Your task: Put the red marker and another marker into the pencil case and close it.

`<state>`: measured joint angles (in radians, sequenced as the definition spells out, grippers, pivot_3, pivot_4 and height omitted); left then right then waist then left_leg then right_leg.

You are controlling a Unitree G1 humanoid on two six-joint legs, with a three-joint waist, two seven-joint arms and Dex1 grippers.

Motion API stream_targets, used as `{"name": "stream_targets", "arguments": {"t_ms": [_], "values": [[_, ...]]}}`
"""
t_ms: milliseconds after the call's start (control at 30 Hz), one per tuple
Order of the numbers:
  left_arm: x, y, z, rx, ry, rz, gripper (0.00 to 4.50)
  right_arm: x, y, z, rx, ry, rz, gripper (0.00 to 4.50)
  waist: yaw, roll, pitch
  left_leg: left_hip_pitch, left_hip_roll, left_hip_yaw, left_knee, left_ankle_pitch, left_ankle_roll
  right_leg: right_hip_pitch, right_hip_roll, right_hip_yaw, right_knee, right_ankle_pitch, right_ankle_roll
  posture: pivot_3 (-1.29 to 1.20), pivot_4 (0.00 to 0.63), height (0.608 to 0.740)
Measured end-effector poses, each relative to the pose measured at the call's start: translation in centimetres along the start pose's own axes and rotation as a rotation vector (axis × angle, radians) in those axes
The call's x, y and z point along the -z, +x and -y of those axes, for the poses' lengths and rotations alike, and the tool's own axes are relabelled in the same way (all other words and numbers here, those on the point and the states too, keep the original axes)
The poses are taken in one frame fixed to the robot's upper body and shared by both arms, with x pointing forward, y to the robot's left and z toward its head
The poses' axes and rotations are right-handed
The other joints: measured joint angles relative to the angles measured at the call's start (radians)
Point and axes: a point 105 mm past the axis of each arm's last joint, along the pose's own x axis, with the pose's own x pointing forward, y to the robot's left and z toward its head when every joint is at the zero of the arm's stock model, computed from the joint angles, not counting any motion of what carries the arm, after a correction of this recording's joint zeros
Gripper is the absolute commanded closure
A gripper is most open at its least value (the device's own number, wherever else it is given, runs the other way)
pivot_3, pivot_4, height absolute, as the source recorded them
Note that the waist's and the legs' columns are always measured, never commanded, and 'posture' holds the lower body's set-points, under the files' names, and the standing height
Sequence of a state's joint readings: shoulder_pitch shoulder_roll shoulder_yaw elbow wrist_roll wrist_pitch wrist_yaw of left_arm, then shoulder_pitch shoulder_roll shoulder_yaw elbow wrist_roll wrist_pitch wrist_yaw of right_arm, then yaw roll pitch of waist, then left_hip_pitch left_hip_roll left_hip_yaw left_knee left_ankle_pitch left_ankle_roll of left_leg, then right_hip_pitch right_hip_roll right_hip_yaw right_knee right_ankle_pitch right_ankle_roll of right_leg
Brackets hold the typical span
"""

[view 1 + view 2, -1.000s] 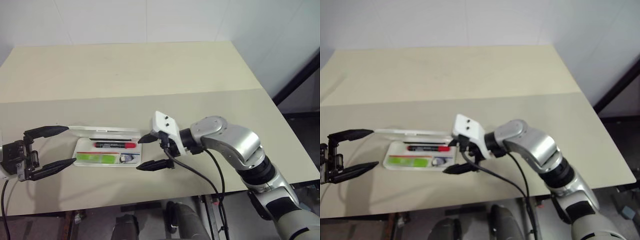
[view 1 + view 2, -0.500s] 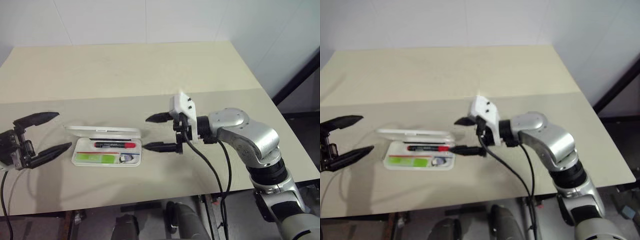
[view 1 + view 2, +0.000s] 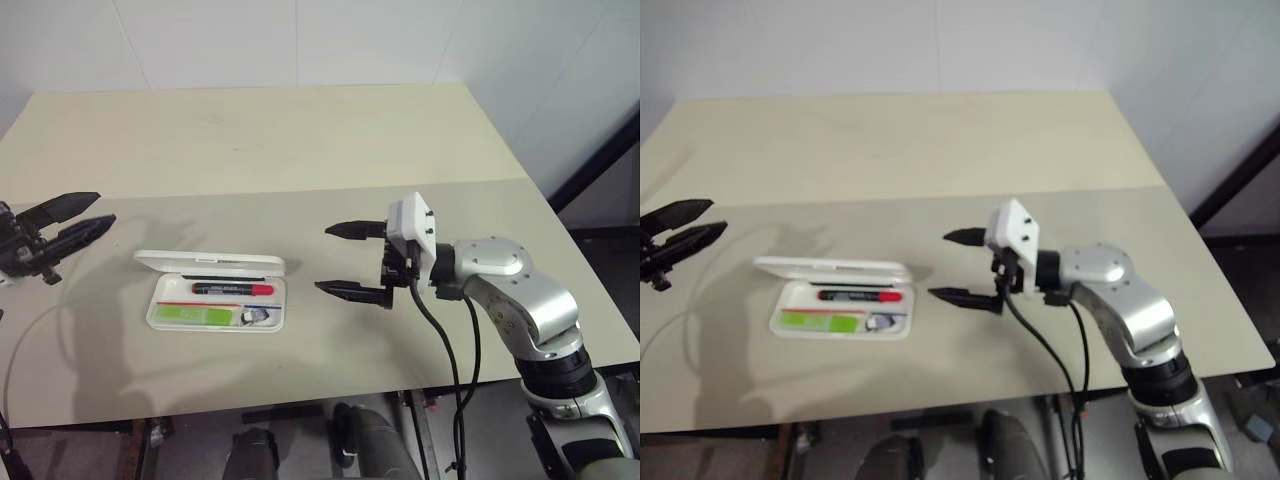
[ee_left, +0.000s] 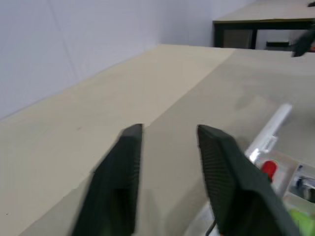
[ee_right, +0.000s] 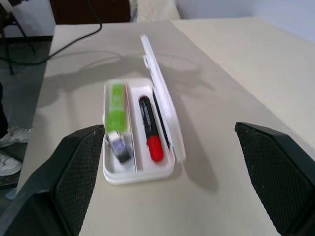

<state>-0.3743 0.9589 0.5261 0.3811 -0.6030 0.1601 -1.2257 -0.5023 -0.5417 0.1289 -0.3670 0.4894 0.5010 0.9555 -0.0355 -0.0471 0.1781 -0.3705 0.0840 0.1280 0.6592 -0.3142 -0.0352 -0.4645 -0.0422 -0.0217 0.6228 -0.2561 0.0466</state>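
The white pencil case [image 3: 165, 300] lies open on the table, its lid [image 3: 210, 263] raised along the far side. The red marker [image 3: 232, 289] lies in the case's far compartment. The lime-green marker [image 3: 195, 316] lies in the near compartment. My left gripper [image 3: 72, 220] hovers well to the left of the case, its fingers close together with a small empty gap. My right gripper [image 3: 335, 260] is open to the right of the case, pointing at it, a short way off and holding nothing. The right wrist view shows both markers inside the case [image 5: 139, 174].
A small dark-grey object [image 3: 256, 316] sits at the right end of the near compartment. The tabletop has a seam [image 3: 300, 190] across its middle. A black cable [image 3: 440, 340] hangs from my right wrist over the table's front edge [image 3: 300, 405].
Both grippers have drawn away from the case's ends, the left to the left and back, the right to the right. The left fingers have narrowed. The case has stayed open.
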Motion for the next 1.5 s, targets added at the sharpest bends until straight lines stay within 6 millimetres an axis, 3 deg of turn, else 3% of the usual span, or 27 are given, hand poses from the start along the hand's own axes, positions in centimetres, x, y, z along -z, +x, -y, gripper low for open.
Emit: {"name": "stream_targets", "arguments": {"t_ms": [67,100,333,433,600,900,1100,1500], "values": [[0.9,0.7,-0.7,-0.007,-0.034,-0.027,4.37,0.3,-0.7,-0.6,-0.015,-0.04,0.01,0.0,0.007,0.0,0.0,0.0,0.0,0.0,0.001,0.0,0.0,0.0,0.0,0.0,0.0,0.0,0.0,0.0,0.15,0.74],[1.3,1.2,-1.2,-0.011,-0.051,-0.043,4.46,0.5,-1.0,-1.0,-0.03,-0.063,0.019,0.0,0.009,0.0,0.0,0.0,0.0,0.0,0.001,0.0,0.0,0.0,0.0,0.0,0.0,0.0,0.0,0.0,0.15,0.74],[2.9,2.5,-3.5,-0.039,-0.108,-0.093,4.46,0.1,-1.4,-1.8,-0.038,-0.14,0.082,0.0,0.009,-0.001,0.0,0.0,0.0,0.001,0.006,0.0,0.001,0.001,0.001,0.0,0.003,0.001,0.002,0.0,0.15,0.74],[3.3,3.3,-3.5,-0.016,-0.135,-0.093,4.46,0.1,-1.4,-1.7,-0.028,-0.144,0.086,0.0,0.01,-0.001,0.0,0.0,0.0,0.001,0.007,0.0,0.001,0.001,0.0,0.001,0.004,0.001,0.002,0.0,0.15,0.74],[5.1,4.4,-1.9,0.107,-0.235,-0.139,4.46,0.1,-1.4,-1.6,-0.008,-0.143,0.082,0.0,0.007,-0.001,-0.001,0.0,0.0,0.001,0.007,0.0,0.001,0.001,0.001,0.001,0.004,0.001,0.002,0.0,0.15,0.74],[6.7,4.5,0.3,0.256,-0.345,-0.262,4.46,0.4,-1.6,-1.4,0.008,-0.146,0.064,0.0,0.008,-0.001,-0.001,0.0,0.0,0.001,0.007,0.0,0.001,0.001,0.0,0.001,0.004,0.001,0.002,0.0,0.15,0.74],[8.1,3.8,2.1,0.318,-0.335,-0.351,4.46,0.4,-1.7,-1.3,0.019,-0.151,0.055,0.0,0.008,-0.001,-0.001,0.0,0.0,0.001,0.007,0.0,0.001,0.001,0.0,0.002,0.005,0.001,0.002,0.0,0.15,0.74],[8.6,2.5,5.3,0.419,-0.367,-0.42,4.46,0.3,-1.7,-1.2,0.021,-0.157,0.051,0.0,0.009,-0.001,-0.001,0.001,0.0,0.001,0.008,0.0,0.001,0.001,0.0,0.003,0.005,0.001,0.002,0.0,0.15,0.74]]}}
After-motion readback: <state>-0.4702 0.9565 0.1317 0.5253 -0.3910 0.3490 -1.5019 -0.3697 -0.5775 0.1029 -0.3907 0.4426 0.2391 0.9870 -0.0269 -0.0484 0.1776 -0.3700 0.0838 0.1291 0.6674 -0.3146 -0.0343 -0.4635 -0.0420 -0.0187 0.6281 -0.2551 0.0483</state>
